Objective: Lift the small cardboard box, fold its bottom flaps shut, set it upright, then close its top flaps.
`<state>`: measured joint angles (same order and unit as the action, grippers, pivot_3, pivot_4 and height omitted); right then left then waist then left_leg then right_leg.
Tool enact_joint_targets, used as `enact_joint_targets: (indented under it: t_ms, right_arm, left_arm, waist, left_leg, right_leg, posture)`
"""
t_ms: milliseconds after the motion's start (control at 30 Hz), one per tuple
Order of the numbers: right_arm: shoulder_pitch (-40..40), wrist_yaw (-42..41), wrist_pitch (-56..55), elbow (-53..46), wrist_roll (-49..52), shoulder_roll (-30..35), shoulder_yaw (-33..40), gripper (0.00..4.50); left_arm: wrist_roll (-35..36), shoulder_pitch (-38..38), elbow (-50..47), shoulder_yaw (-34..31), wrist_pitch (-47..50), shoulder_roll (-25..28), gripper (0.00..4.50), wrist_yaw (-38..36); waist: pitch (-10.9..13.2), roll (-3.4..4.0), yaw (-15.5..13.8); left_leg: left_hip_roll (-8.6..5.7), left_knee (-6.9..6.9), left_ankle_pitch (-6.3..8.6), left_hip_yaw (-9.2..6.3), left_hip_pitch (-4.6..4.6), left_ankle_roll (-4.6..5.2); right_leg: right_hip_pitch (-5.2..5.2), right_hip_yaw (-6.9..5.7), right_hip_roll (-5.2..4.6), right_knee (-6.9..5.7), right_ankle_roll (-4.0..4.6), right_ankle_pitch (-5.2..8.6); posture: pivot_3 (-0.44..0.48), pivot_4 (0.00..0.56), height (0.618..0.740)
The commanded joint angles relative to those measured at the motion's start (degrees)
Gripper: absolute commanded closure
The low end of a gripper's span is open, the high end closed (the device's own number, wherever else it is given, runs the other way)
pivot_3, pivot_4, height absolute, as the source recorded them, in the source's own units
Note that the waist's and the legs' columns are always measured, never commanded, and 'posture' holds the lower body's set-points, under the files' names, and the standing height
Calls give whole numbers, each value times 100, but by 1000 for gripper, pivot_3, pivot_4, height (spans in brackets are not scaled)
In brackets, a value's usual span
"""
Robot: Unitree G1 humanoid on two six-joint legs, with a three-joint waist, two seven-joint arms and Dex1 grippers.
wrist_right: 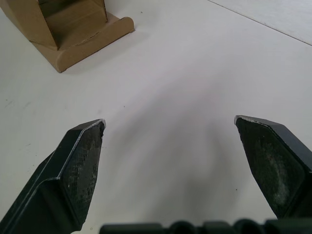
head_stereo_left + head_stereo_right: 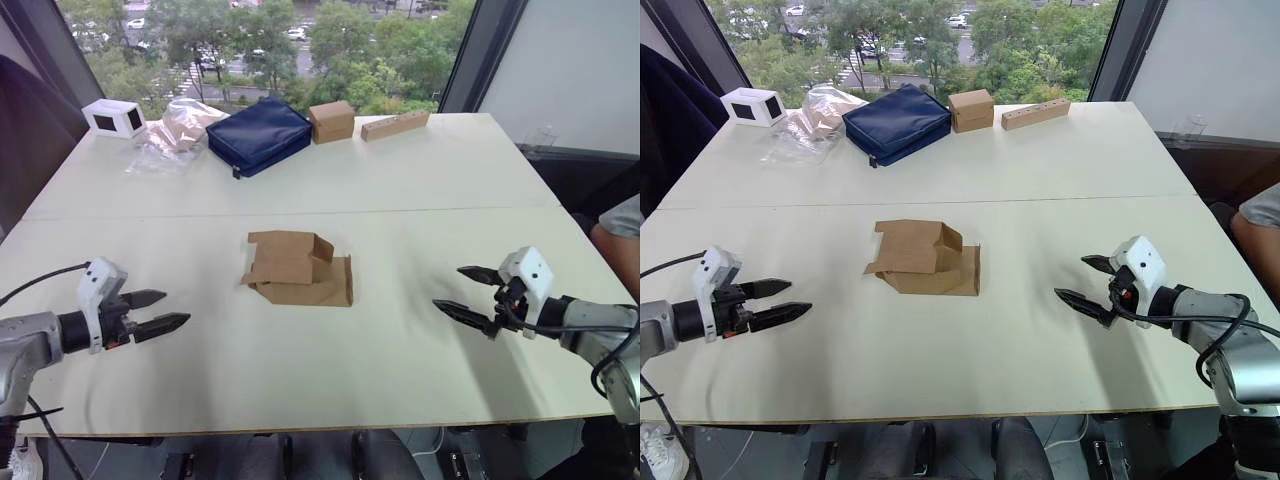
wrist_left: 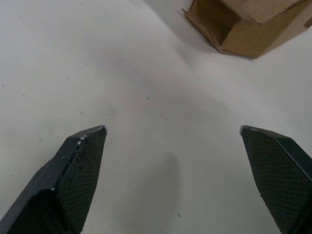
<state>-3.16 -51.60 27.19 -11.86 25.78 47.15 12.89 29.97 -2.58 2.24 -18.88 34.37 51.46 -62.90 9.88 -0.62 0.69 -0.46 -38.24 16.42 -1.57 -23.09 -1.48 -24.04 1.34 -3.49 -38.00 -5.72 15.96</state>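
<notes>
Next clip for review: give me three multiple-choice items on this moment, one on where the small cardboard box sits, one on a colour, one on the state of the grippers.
1. Where is the small cardboard box?
A. mid-table, between the two grippers
B. held in the left gripper
C. on the navy pouch

2. What colour is the pouch at the table's far edge?
A. red
B. navy blue
C. green

3. How are the left gripper and right gripper?
A. both shut on the box
B. left shut, right open
C. both open and empty

Answers: 1 A, the box lies on its side on the table, apart from both grippers. 2 B, its fabric is dark blue. 3 C, the fingers of each stand apart over bare table.
</notes>
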Motion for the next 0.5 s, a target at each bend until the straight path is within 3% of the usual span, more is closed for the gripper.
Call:
enact_joint_targets:
  t_ms: [33, 500]
  right_arm:
    - [-62, 16, -104, -40, -17, -27, 45, 34]
    - [-148, -37, -130, -29, 179, -160, 157, 34]
  left_arm:
    - [47, -22, 18, -181, -115, 35, 0, 2]
    - [-104, -142, 89, -86, -269, 56, 0, 74]
  waist:
    - [0, 0, 0]
    - [0, 0, 1]
  left_leg:
    - [0, 0, 0, 0, 0, 0]
    - [0, 0, 0, 0, 0, 0]
  right_leg:
    - [0, 0, 0, 0, 0, 0]
    - [0, 0, 0, -1, 0, 0]
  posture:
    - [0, 150, 740]
    - [0, 150, 740]
